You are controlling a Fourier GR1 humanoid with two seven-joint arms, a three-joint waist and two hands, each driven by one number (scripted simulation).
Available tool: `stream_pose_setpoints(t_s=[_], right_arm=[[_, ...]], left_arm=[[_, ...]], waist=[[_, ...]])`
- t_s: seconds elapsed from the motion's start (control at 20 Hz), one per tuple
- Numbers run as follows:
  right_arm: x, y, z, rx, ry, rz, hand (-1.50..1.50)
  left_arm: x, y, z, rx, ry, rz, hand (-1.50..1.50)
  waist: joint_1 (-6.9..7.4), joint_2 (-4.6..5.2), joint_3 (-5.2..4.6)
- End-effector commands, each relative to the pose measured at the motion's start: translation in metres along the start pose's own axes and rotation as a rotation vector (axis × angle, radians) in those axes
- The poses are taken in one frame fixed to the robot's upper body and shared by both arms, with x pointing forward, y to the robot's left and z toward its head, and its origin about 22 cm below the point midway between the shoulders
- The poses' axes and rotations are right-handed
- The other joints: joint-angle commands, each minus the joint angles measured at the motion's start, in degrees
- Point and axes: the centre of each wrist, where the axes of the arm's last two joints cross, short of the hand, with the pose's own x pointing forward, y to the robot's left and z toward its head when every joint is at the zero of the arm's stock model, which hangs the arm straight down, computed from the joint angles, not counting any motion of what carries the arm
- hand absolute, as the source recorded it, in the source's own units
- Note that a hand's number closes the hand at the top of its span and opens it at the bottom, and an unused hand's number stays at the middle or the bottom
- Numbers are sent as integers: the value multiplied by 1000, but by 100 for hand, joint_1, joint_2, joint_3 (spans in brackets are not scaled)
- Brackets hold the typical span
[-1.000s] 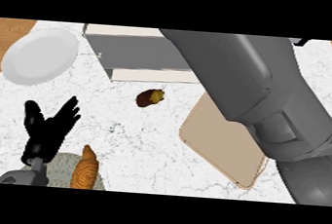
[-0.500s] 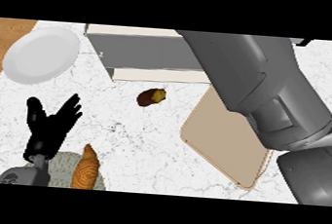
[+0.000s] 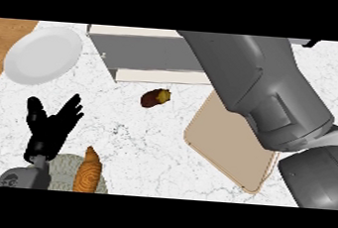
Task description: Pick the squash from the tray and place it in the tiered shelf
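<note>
On the white marbled counter (image 3: 148,139), seen from the head view, a small brown squash (image 3: 155,98) lies on the bare stone, just off the near edge of the tiered shelf (image 3: 143,52) and a little apart from the left edge of the tray (image 3: 225,142). It is not on the tray and not in the shelf; nothing touches it. The shelf is a grey and cream box at the far middle of the counter, its right end covered by the robot's right arm (image 3: 258,87). That thick grey arm crosses from the lower right corner up to the top of the view, passing over the right part of the beige tray, which sits tilted on the counter with its rounded corners showing at the near side. The right hand itself is out of sight past the top edge, so whether it is spread or curled cannot be told.

At the lower left, the left hand (image 3: 48,127) rests above the counter with its black fingers spread wide and pointing away, holding nothing. Just beside it on the right, a croissant (image 3: 89,172) lies on a grey-green round mat (image 3: 64,164). A white plate (image 3: 42,55) sits at the far left of the counter, well apart from the squash.
</note>
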Motion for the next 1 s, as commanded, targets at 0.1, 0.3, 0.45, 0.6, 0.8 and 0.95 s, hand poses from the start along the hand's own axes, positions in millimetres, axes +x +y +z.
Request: stream_pose_setpoints(t_s=[0.1, 0.3, 0.45, 0.6, 0.8, 0.95], right_arm=[[-1, -8, -4, -46, 53, -60, 150], [-1, -5, -2, -99, 122, -260, -150], [-9, -7, -5, -115, 112, -329, -150], [-2, -22, -6, -142, 126, -490, -150], [-16, -46, -15, -198, 125, -627, -150], [1, -54, -12, -264, 153, -696, -150]], left_arm=[[-12, -9, 6, 0, 1, 22, 0], [-11, 4, 12, 22, -6, -1, 0], [-8, 8, 0, 4, -11, -2, 0], [-5, 6, 8, 11, -14, 1, 0], [-2, 8, 1, -9, -11, -1, 0], [4, -12, -5, -3, -1, 9, 0]], waist=[[19, -7, 1], [-10, -37, 6], [-4, 18, -1], [-15, -25, 8], [24, 27, 4], [-50, -14, 4]])
